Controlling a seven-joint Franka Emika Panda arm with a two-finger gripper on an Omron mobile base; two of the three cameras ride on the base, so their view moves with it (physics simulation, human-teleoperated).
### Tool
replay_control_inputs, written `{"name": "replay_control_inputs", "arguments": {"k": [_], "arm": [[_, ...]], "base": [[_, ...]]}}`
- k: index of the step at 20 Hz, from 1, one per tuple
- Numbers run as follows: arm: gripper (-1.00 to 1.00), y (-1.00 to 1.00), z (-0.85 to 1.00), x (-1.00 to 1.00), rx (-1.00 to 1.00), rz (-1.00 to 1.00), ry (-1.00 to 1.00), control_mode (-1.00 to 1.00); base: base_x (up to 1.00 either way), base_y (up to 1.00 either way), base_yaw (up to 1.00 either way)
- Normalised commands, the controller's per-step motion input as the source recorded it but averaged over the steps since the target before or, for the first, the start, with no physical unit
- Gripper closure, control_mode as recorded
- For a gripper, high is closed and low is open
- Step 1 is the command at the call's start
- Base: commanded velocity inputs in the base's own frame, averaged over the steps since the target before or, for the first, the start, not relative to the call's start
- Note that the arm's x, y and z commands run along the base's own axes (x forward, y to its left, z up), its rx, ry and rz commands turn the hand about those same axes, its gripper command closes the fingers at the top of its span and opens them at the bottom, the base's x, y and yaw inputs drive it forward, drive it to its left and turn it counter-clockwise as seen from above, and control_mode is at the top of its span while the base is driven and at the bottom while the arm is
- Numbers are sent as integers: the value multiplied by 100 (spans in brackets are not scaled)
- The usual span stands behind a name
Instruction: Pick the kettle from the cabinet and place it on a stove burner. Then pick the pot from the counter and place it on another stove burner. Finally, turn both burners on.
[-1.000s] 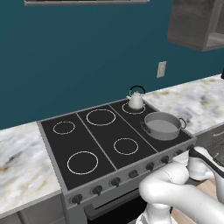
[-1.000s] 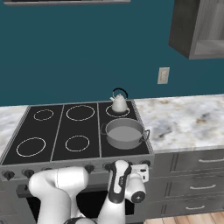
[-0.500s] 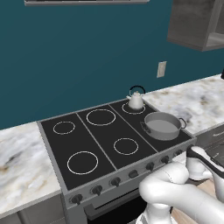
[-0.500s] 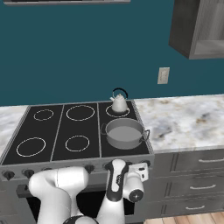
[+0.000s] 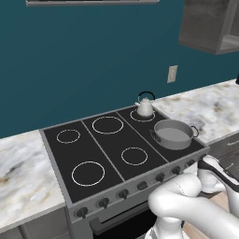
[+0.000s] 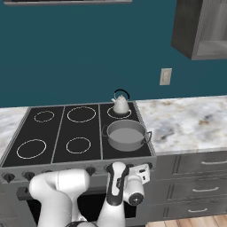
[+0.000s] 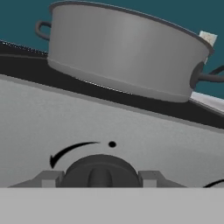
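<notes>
A teal wall backs the black glass cooktop (image 6: 84, 133), set between stretches of marble counter (image 6: 186, 124), with the dark grey cabinet (image 6: 199, 26) hanging up at the right; the kettle (image 6: 120, 105) sits on the rear right ring, the pot (image 6: 126, 135) on the front right ring just ahead of it, apart from each other though close; both placements look done, so by my reckoning the step in hand is turning the burners on; the row of dark knobs (image 5: 122, 193) runs along the range's front edge, and in the hand view one knob (image 7: 100, 171) sits squarely between the two finger tips (image 7: 51, 178), with the pot looming on the glass above it; the gripper (image 7: 100, 179) stands partly open, its tips flanking the knob on either side, though whether they touch it I cannot tell; nothing is carried; the arm is folded low in front of the range, elbow bulging out, the hand turned in to face the panel below the pot; next it needs to close onto that knob and twist along the arrow marked beside it
</notes>
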Motion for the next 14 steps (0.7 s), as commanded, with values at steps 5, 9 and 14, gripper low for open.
{"name": "replay_control_inputs", "arguments": {"k": [5,9,14], "arm": [[100,-5,0,0,-25,0,-9,-100],[100,-8,0,0,-26,2,-7,-100],[100,-7,0,0,-26,1,-7,-100]], "base": [[0,0,0],[0,0,0],[0,0,0]]}}
